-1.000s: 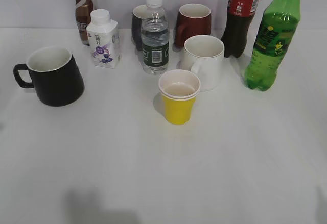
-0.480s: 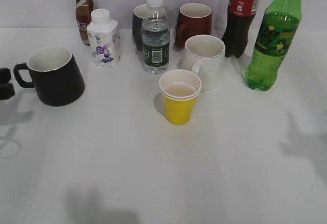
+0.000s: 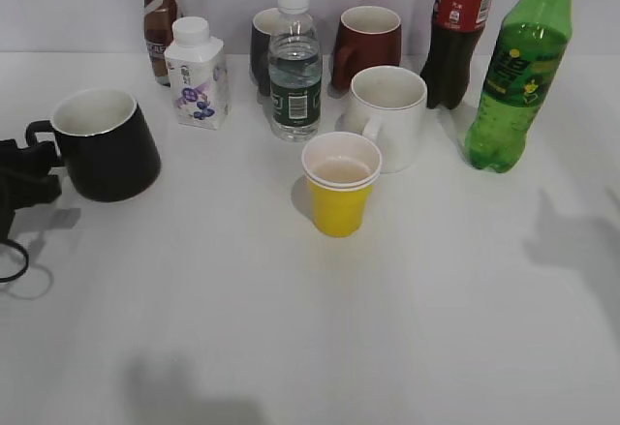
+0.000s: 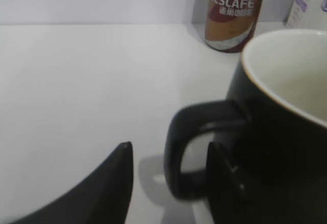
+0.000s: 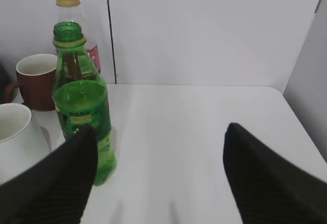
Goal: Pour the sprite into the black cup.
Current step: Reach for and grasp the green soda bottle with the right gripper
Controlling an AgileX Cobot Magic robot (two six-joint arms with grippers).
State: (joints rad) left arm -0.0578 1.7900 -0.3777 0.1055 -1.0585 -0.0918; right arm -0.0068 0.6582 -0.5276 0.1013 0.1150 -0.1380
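The sprite, a tall green bottle, stands upright at the back right; in the right wrist view the sprite is ahead and just beyond my left finger. My right gripper is open and empty, and is out of the exterior view. The black cup stands at the left, handle pointing left. My left gripper is at that handle. In the left wrist view my left gripper is open, its fingers either side of the loop handle of the black cup, not closed on it.
A yellow paper cup stands mid-table, with a white mug behind it. At the back stand a water bottle, a milk carton, a coffee bottle, a dark mug, a dark red mug and a cola bottle.
My left gripper has come in from the left edge up to the black cup's handle. A shadow has grown on the table at the right. No object has moved.
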